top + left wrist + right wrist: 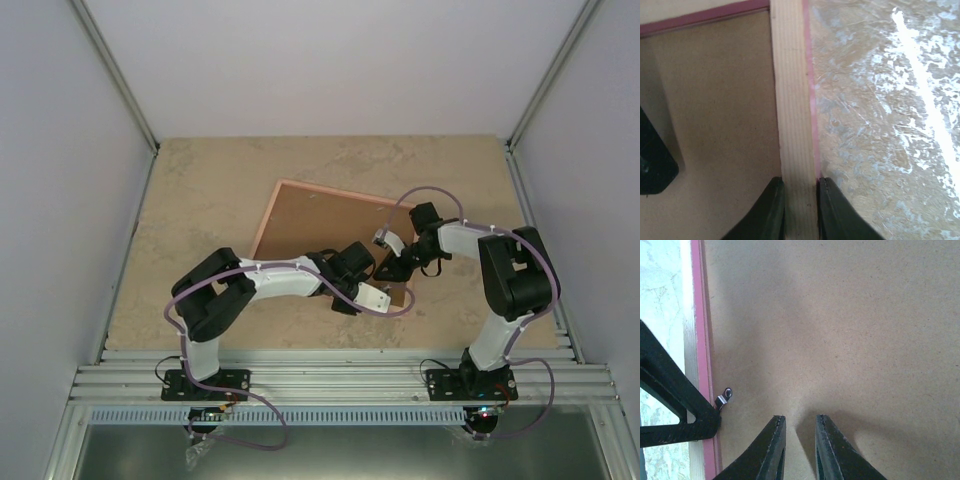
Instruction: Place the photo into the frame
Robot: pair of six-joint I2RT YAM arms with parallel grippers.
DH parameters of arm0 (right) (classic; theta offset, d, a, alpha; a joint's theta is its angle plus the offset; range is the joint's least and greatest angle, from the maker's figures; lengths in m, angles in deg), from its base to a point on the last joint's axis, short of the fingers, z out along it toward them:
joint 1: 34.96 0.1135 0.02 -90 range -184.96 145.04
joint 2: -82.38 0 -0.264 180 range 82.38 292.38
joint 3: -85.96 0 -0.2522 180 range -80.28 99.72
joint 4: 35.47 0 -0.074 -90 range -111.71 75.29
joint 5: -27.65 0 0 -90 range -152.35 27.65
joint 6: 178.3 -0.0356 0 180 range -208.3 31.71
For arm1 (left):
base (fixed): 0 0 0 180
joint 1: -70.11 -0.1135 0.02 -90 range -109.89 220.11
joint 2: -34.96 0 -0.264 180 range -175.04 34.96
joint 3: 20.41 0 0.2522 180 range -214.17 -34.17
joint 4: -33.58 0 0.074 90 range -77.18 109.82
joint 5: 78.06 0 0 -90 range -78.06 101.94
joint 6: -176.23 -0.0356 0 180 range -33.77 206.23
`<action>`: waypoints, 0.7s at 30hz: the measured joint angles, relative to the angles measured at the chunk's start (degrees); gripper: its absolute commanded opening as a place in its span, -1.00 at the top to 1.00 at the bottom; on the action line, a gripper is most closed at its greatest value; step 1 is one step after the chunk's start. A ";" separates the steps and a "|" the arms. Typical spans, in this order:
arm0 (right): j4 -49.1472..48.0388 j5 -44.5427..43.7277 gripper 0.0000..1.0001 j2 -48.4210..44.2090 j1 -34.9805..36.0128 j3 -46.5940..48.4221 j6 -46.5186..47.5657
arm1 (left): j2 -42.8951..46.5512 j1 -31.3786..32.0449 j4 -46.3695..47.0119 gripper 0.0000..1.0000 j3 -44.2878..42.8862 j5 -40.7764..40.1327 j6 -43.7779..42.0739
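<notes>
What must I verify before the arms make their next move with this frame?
1. Left grip: ok. The left fingers close on either side of the frame at its pale rail.
2. Frame position: ok. It lies back up on the table.
3. Board inside the frame: ok, it fills the opening.
4. Right fingers free: ok. They are narrowly apart over the board, with nothing between them.
5. Photo in place: cannot tell. It shows in no view.
6. Metal clip at the frame's edge holding the board: cannot tell.
</notes>
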 measured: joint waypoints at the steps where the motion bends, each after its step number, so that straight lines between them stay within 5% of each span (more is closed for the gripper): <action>1: 0.09 0.04 0.60 0.09 -0.02 0.09 0.00 | 0.07 0.00 -0.11 0.87 -0.02 0.02 0.50; 5: 0.26 0.17 0.61 0.44 -0.11 0.46 0.00 | 0.22 -0.17 -0.11 0.28 0.02 -0.04 0.31; 9: 0.39 0.24 0.60 0.52 -0.11 0.59 0.02 | 1.81 -0.37 -1.60 -0.05 1.22 -0.04 -1.81; 21: 0.52 0.33 0.60 0.57 -0.11 0.66 0.07 | 4.20 -1.03 -3.41 -0.25 2.75 -2.19 -5.31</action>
